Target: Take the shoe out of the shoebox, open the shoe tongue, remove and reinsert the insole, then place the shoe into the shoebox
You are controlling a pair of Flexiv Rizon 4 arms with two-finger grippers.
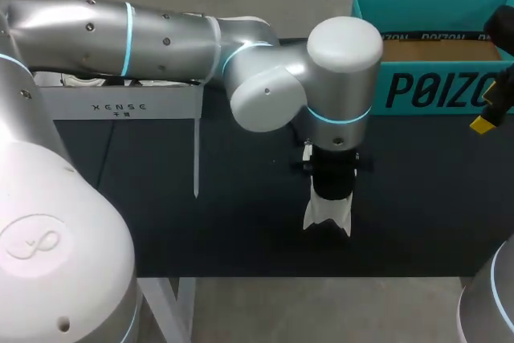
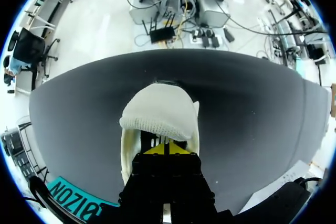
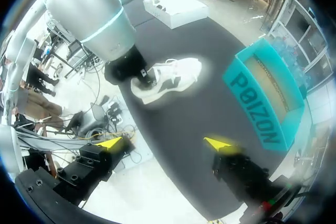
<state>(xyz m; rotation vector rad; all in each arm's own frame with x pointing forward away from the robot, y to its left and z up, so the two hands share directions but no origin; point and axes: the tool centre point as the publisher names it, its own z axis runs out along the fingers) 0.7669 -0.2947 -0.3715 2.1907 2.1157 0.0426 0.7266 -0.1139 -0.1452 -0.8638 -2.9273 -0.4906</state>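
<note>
The left arm reaches across to mid-table (image 1: 241,214), left gripper (image 2: 165,149) pointing straight down into the shoe (image 2: 157,114), yellow tips pressed together; any pinched part is hidden. The shoe lies outside the shoebox (image 1: 418,90). The right gripper (image 3: 165,143) hovers nearby, fingers spread wide.

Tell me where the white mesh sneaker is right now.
In the head view the white mesh sneaker sits mid-table on the black tabletop, under the left end effector; the teal cardboard shoebox stands beyond it, to the right.
</note>
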